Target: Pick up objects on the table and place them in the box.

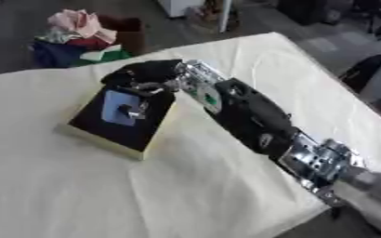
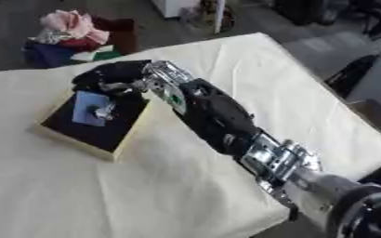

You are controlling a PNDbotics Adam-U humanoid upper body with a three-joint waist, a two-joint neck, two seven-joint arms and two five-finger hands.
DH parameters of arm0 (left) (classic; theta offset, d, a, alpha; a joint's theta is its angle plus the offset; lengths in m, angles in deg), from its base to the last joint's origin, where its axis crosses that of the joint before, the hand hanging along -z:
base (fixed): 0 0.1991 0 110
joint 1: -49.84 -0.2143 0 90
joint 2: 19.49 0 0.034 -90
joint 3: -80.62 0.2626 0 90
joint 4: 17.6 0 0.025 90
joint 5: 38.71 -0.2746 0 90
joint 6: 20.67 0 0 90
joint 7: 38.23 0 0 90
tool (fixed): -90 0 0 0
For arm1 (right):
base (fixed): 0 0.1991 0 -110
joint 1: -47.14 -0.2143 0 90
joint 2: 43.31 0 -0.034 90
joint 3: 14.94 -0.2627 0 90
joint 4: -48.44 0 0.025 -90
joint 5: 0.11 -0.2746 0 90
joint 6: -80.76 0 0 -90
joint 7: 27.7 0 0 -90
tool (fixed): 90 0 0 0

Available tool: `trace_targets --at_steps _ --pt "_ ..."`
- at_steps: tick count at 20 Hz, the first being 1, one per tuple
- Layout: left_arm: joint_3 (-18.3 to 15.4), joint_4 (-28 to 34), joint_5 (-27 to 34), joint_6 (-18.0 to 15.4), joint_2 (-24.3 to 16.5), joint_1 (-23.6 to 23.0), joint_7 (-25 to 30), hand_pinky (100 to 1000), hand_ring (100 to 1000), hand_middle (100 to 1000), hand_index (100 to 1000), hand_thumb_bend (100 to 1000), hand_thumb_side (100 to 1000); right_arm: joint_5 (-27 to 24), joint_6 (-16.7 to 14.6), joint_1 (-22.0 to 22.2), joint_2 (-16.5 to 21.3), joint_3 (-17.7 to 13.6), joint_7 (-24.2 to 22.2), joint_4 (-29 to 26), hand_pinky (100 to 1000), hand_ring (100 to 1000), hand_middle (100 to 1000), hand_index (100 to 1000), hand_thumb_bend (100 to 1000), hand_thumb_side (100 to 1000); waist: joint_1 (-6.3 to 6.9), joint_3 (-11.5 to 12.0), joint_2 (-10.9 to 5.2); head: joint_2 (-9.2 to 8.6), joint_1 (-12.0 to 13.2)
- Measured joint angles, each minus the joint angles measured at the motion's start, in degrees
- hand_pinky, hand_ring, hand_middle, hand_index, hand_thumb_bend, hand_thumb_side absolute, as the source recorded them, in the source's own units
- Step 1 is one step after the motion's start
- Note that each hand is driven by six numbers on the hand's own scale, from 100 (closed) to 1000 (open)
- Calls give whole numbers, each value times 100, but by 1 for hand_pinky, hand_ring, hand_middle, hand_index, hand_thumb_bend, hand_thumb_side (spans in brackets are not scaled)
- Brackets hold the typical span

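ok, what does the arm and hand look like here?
Only the right arm shows. Black shell on the forearm, bare silver metal joints at the wrist and elbow, a small green mark near the wrist, and a grey upper section. The right hand is black with silver parts.

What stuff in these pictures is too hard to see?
- Right hand: its fingers blur together over the box, so the grip is unclear in both views.
- Right thumb at the blue object: too small to see clearly.
- Left hand: in neither view.
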Motion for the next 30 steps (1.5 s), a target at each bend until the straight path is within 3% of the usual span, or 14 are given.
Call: trace_targets --at_steps 10,11,12,13,15,16,22,25,30 --pt "-1 0 -13 -1 0 -4 1 657 407 425 638 335 632 -245 839 17 1 11 -541 -238 1000 1000 1000 1000 100 1000 0 -6 -27 2 41" --pt "-1 0 -17 -1 0 -4 1 657 407 426 638 335 632 -227 810 16 2 15 -517 -312 1000 1000 1000 1000 100 855 0 -6 -28 2 41" --pt "-1 0 -18 -1 0 -4 1 657 407 426 638 335 632 -160 734 15 8 23 -491 -385 1000 1000 1000 1000 100 460 0 -6 -29 2 42" --pt "-1 0 -19 -1 0 -5 1 657 407 426 638 335 632 -64 623 15 21 43 -476 -451 1000 1000 1000 1000 100 326 -1 -6 -30 2 42" --pt "-1 0 -23 0 0 -6 3 657 407 426 638 337 632 212 370 15 43 54 -453 -538 1000 1000 1000 1000 100 171 -3 -10 -30 2 42" --pt "-1 0 -26 0 0 -6 4 657 407 425 638 337 631 334 272 16 43 54 -427 -557 1000 1000 1000 1000 115 141 -3 -12 -31 2 42" --pt "-1 0 -40 -1 0 -6 10 656 407 425 637 338 631 918 -1 8 43 46 -123 -593 1000 1000 1000 1000 205 237 -4 -13 -44 2 42" --pt "-1 0 -43 -4 0 -6 13 656 407 425 637 338 631 1075 -44 4 43 46 4 -602 1000 1000 1000 1000 210 259 -5 -13 -46 2 42" --pt "-1 0 -42 -13 0 -11 15 656 407 425 637 337 630 1157 -118 -19 114 48 100 -723 1000 1000 1000 1000 291 264 -29 -75 -87 8 56"
